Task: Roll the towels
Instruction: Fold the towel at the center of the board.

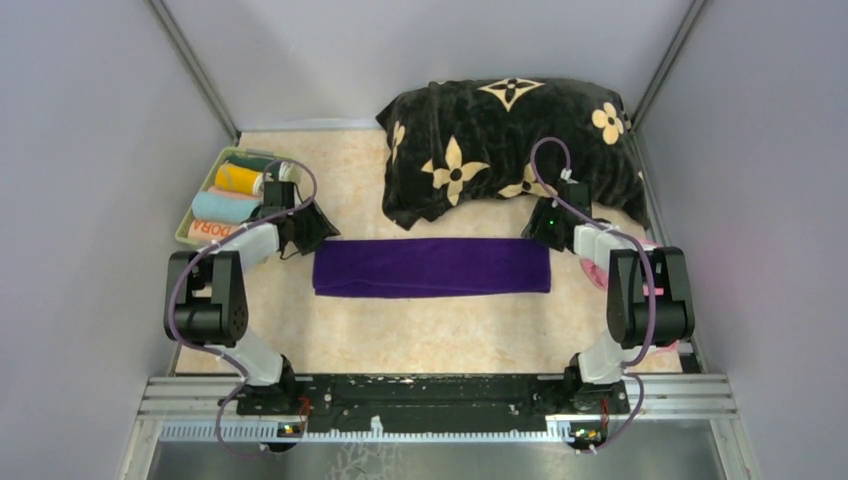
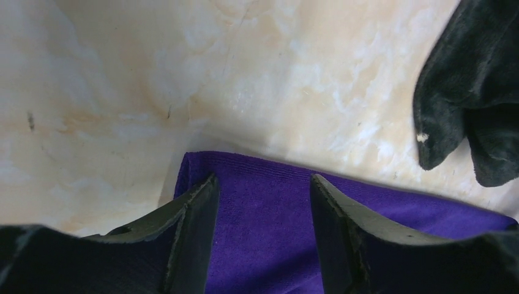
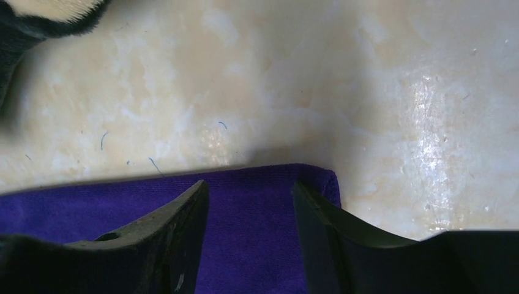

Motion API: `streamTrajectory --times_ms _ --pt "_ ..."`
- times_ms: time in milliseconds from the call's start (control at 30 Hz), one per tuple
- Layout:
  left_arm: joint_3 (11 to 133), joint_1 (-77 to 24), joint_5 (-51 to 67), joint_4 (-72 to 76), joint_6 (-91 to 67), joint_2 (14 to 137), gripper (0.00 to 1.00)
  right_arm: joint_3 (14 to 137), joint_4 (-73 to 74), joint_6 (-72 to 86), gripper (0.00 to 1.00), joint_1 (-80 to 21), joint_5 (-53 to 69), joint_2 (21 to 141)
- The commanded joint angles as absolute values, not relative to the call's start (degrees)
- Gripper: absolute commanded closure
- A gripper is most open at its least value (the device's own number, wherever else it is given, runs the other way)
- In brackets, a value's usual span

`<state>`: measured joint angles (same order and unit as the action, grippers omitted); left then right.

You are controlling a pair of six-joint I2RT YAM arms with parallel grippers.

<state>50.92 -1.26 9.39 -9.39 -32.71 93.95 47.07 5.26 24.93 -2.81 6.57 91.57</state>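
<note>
Grey panel walls box in a beige, marble-patterned tabletop (image 1: 440, 335) where two black robot arms work over a dark purple terry towel (image 1: 430, 267). The towel is folded into a long flat strip and lies crosswise at the middle of the surface, just in front of a big black plush cushion with beige flower motifs (image 1: 500, 140). The left gripper (image 1: 308, 228) hangs over the strip's left end and the right gripper (image 1: 545, 225) over its right end. Each wrist camera shows two dark fingers set apart, with purple cloth between them and the towel's far edge just beyond the tips. Neither pair has anything pinched, and whether the tips touch the cloth cannot be told.

At the far left a green tray (image 1: 197, 197) holds towels already rolled, among them a yellow roll (image 1: 237, 179), a light blue roll (image 1: 222, 207) and an orange roll lettered "DORA" (image 1: 212, 231).

The purple towel looks flat and squared but not yet rolled, so the step in hand appears to be taking hold of its ends. The next move probably calls for one end to be pinched and turned over onto itself while the other is pinned. The edges would need to be kept aligned so the soft cloth winds tight rather than skewing.
</note>
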Motion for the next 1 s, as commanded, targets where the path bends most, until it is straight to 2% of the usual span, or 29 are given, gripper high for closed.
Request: streamTrajectory --times_ms 0,267,500,667,967 --pt "52.0 -1.4 8.4 -12.1 -30.9 88.3 0.37 50.9 7.7 22.6 0.47 -2.5 6.4 87.5" --pt "43.1 -1.2 2.4 -21.1 -30.7 71.9 0.37 44.2 16.2 22.9 0.47 -2.4 1.6 73.0" --pt "36.1 -1.1 4.1 -24.7 -34.4 62.1 0.4 39.3 23.8 25.3 0.51 -2.4 -2.2 65.0" --pt "31.7 -1.1 4.5 -23.9 -37.0 61.1 0.43 35.9 26.1 26.8 0.58 -2.5 -2.4 64.3" --pt "30.8 -1.1 5.6 -21.3 -38.3 62.3 0.45 31.8 20.5 30.7 0.67 -2.4 0.6 66.8"
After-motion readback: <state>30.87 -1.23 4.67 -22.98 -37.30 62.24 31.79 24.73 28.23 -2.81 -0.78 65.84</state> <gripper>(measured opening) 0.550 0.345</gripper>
